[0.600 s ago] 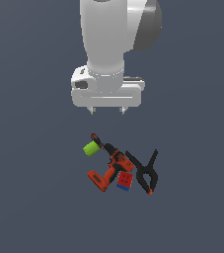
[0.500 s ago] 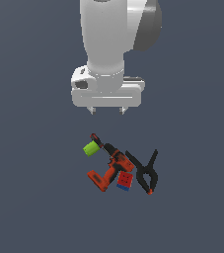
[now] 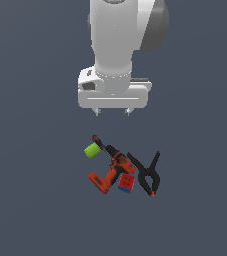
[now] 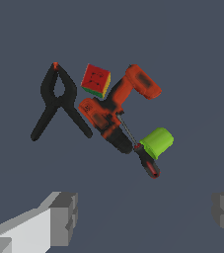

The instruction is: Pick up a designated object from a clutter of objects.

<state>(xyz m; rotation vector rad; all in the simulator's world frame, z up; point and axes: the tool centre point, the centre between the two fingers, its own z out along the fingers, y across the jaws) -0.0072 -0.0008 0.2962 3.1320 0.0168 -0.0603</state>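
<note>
Well below tool (image 3: 112, 112) (clear): drill (image 3: 112, 167)

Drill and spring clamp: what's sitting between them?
The small red-and-blue cube sits between the drill and the spring clamp, clearest in the exterior view.

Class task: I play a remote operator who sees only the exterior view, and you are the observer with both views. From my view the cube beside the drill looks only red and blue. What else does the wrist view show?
Observer: In the wrist view the cube also shows yellow and green along its lower edge.
Operator: Are the fingers spread? I see only two small tips under the hand.
Observer: Yes. The gripper is open, with the fingers far apart and nothing between them.
Operator: Is the green cylinder touching the drill?
Observer: The lime-green cylinder lies a little apart from the drill's black front end, right against the screwdriver; true contact cannot be told.
</note>
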